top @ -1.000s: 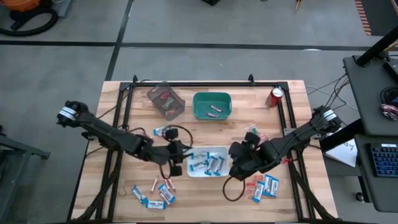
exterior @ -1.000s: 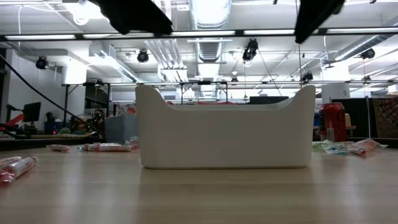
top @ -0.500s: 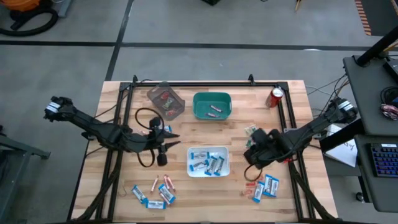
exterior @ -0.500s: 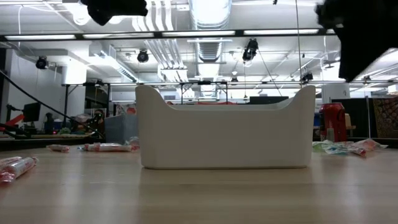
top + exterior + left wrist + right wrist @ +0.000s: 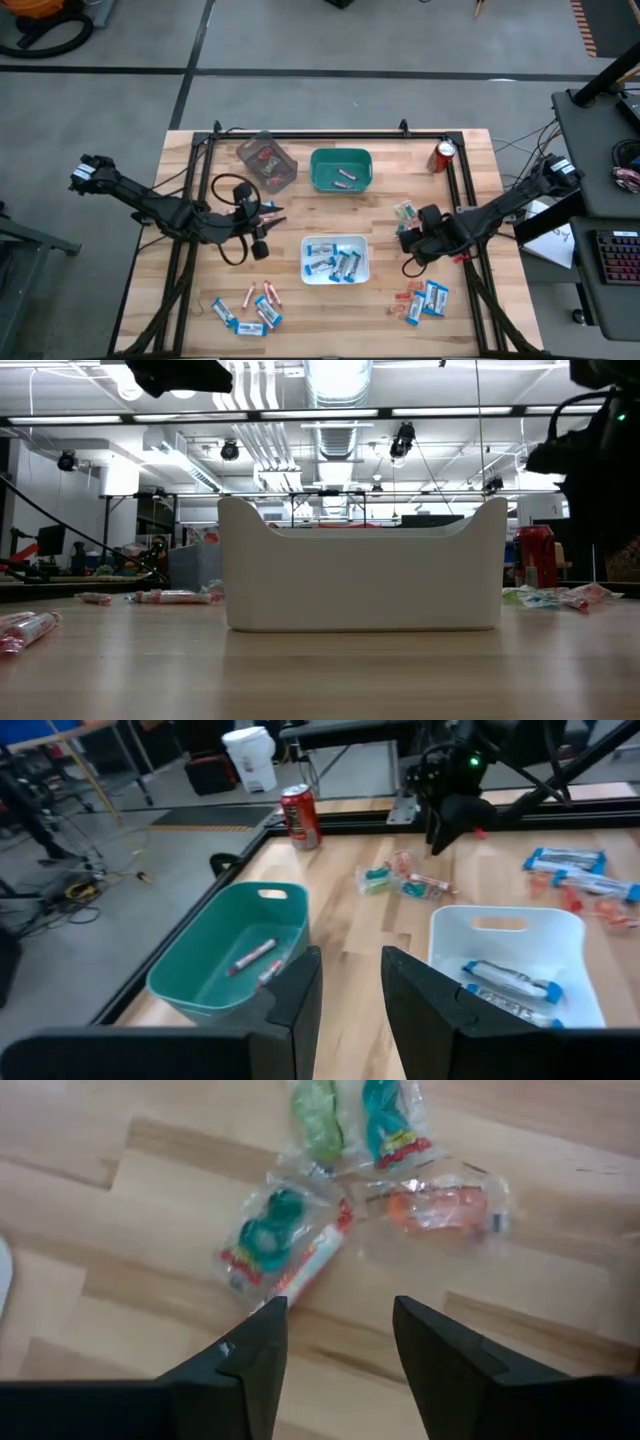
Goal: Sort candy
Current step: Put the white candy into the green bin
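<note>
Hovering right tool (image 5: 330,1350) open, empty, above candy (image 5: 285,1245) | left tool (image 5: 350,995) parted, empty | labels unreadable

1. Plenty of bare wood between green bin (image 5: 340,169) and white bin (image 5: 335,259).
2. Blocked far right by soda can (image 5: 443,156).
3. Near-left corner cluttered with candy (image 5: 250,306).
4. Clear tub (image 5: 267,161) crowding far left.

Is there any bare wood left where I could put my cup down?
Yes: between the green bin and the white bin, or below the white bin. Candy crowds the front left and right corners.
</note>
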### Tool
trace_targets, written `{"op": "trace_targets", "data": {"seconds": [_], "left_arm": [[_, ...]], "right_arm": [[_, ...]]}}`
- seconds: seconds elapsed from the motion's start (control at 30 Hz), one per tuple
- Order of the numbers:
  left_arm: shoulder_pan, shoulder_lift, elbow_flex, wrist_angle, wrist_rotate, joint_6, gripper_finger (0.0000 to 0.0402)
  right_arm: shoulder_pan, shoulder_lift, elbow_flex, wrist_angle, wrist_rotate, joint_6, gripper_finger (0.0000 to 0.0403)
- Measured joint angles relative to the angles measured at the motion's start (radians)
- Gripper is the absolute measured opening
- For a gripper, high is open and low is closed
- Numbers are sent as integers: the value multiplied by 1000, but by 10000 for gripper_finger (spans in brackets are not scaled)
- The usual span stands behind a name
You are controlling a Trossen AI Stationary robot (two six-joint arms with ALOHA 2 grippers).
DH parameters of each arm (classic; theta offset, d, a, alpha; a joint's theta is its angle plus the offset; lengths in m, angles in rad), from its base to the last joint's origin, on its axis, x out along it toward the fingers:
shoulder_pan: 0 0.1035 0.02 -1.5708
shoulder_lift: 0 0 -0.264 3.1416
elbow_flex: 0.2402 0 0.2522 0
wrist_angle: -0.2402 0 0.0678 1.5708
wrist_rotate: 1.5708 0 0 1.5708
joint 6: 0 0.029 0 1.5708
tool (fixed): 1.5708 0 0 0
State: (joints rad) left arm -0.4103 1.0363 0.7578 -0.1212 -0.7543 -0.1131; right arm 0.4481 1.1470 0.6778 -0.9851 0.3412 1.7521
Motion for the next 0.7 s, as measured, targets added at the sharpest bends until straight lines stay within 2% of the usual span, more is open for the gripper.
{"op": "trace_targets", "data": {"seconds": [0.27, 0.7], "left_arm": [[0, 1, 0, 0, -25, 22, 91], [0, 3, -1, -5, -25, 16, 91]], "right_arm": [[-57, 51, -43, 84, 3, -24, 172], [-76, 226, -44, 153, 17, -51, 154]]}}
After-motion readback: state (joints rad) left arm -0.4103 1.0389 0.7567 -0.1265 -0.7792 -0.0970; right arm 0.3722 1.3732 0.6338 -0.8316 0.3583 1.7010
